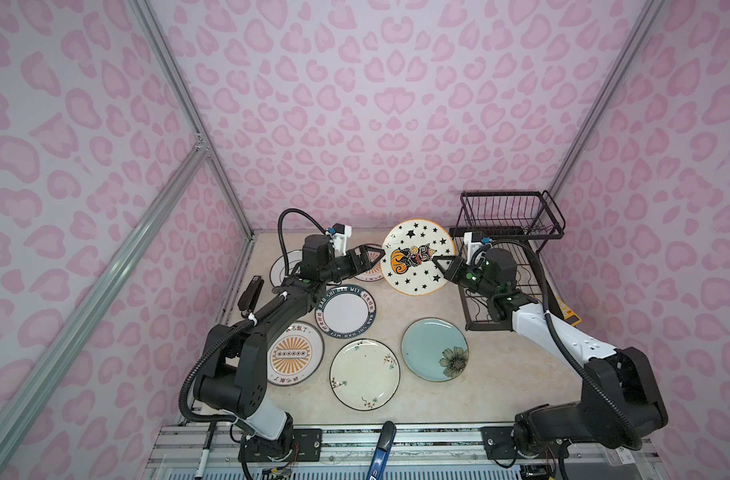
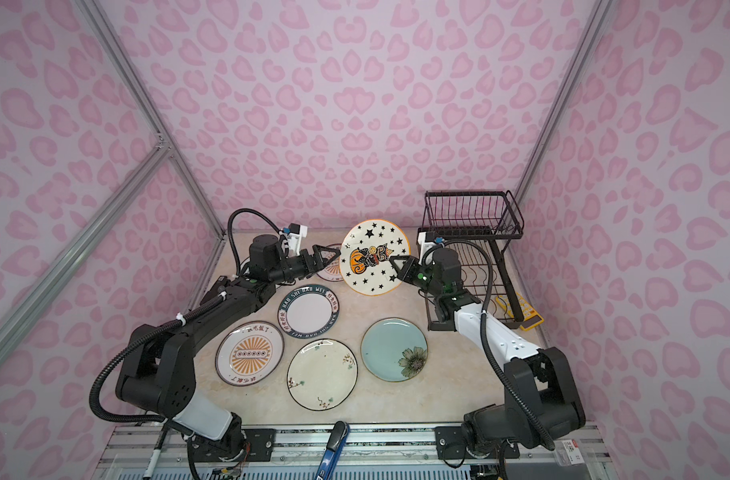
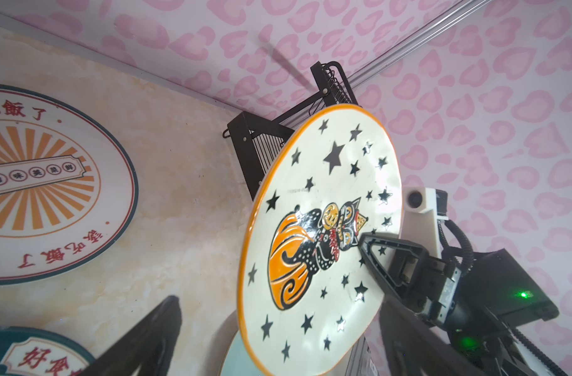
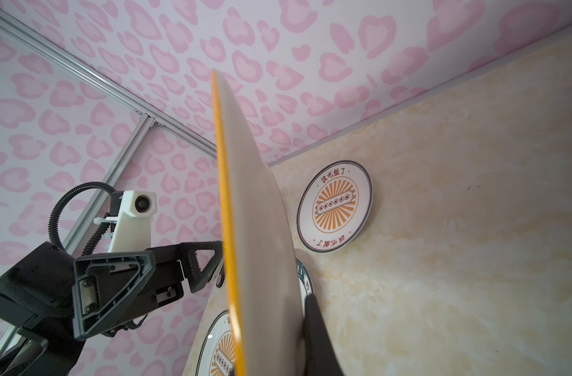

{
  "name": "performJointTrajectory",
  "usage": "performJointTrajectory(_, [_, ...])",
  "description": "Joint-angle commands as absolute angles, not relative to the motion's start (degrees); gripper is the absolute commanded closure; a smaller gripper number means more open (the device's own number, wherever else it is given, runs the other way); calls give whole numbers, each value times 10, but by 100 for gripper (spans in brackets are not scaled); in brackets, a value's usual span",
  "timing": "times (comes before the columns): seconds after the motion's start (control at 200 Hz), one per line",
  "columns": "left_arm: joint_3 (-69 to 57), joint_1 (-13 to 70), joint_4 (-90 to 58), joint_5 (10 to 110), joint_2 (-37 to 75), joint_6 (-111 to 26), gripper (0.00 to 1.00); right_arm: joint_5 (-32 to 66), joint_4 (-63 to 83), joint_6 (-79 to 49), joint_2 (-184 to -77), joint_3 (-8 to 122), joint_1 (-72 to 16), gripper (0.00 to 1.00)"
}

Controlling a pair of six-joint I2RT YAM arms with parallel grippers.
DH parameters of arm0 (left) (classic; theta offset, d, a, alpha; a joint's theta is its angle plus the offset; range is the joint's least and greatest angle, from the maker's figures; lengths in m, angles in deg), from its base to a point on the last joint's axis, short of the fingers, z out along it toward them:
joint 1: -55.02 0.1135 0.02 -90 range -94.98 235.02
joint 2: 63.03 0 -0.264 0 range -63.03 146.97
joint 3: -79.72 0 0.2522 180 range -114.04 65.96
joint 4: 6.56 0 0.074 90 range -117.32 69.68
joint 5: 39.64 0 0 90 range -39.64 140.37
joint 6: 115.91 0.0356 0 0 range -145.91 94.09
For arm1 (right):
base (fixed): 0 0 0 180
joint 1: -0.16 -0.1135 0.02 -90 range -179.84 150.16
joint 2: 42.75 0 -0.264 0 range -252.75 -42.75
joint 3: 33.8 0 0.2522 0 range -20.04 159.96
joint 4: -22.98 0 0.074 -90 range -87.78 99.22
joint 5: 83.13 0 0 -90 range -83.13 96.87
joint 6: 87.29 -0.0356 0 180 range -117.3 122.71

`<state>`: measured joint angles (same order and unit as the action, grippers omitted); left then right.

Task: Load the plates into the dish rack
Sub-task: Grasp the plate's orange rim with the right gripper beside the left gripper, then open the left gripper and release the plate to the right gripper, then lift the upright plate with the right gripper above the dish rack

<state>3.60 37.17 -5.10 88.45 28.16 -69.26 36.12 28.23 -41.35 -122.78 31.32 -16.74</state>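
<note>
My right gripper (image 1: 438, 262) is shut on the right edge of the starry orange-rimmed plate (image 1: 417, 257), which it holds upright and tilted above the table; the right wrist view shows that plate (image 4: 245, 228) edge-on. My left gripper (image 1: 376, 259) stands open at the plate's left rim without gripping it. The black wire dish rack (image 1: 508, 216) stands at the back right with no plate in it. Flat on the table lie the lettered plate (image 1: 346, 311), a sunburst plate (image 1: 295, 353), the cream sprigged plate (image 1: 364, 374) and the pale blue flowered plate (image 1: 434, 349).
A second sunburst plate (image 1: 369, 274) and a white plate (image 1: 281, 268) lie partly hidden under my left arm. A black object (image 1: 251, 293) sits at the table's left edge. A yellow item (image 1: 569, 311) lies beside the rack. A blue-handled tool (image 1: 382, 449) rests on the front rail.
</note>
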Motion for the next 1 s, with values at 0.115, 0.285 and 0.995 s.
performJointTrajectory(0.115, [26,373,-108,856,257,-642,3,369,294,-382,-1203,355,-146,100])
performJointTrajectory(0.285, [24,373,-136,834,241,-623,3,382,270,-365,-1191,390,-116,100])
performJointTrajectory(0.995, [24,373,-183,810,213,-592,3,393,170,-288,-1141,493,74,100])
